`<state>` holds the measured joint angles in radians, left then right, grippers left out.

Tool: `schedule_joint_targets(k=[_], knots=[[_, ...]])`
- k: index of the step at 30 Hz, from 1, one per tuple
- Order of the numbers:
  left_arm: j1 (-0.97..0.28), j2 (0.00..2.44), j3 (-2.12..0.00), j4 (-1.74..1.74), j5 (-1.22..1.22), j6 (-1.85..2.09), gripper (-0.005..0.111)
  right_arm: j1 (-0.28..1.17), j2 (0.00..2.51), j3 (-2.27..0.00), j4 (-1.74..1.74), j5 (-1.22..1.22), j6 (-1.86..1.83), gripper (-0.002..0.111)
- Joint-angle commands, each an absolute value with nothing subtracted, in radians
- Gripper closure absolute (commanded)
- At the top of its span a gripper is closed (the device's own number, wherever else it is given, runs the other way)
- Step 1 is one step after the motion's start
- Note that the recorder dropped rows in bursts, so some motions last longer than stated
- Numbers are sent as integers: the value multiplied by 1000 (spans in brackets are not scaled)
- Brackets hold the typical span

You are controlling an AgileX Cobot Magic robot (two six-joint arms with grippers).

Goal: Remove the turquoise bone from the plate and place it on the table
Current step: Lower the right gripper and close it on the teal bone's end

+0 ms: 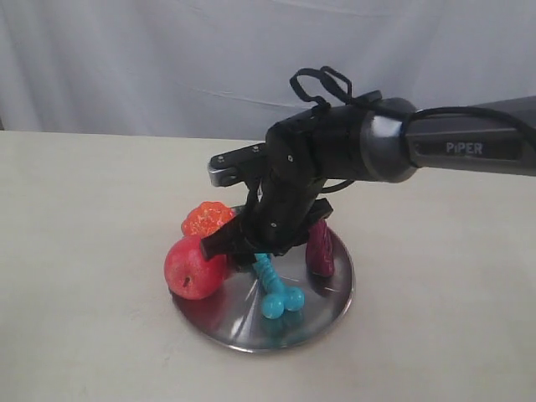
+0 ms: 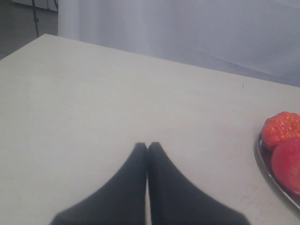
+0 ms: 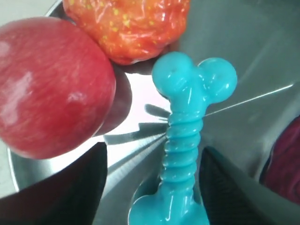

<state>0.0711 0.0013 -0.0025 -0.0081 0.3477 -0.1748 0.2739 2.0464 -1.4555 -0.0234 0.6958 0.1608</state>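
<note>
The turquoise bone (image 1: 274, 287) lies on the steel plate (image 1: 335, 306), which stands on the beige table (image 1: 84, 209); one knobbed end points to the front. My right gripper (image 1: 251, 249) reaches down over the bone's far end. In the right wrist view this gripper (image 3: 154, 151) is open, its black fingers (image 3: 70, 187) standing either side of the ribbed shaft of the bone (image 3: 185, 136), which sits nearer one finger. Whether that finger touches it is unclear. The left gripper (image 2: 147, 146) is shut on nothing above bare table (image 2: 93, 93), left of the plate's rim (image 2: 263, 165).
A red apple (image 1: 193, 268) and an orange bumpy fruit (image 1: 208, 218) sit on the plate's left side, close to the bone and my right fingers. A dark purple fruit (image 1: 320, 247) lies on the plate's right side. A white curtain hangs behind the table.
</note>
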Motion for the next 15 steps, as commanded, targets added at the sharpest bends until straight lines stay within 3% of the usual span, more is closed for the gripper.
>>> schedule_joint_targets(k=[1,15], knots=[[66,0,0,-7,342,-177,107,270,2070,-1460,-58,670,156,52],[66,0,0,-7,342,-177,107,270,2142,-1460,-134,659,163,52]])
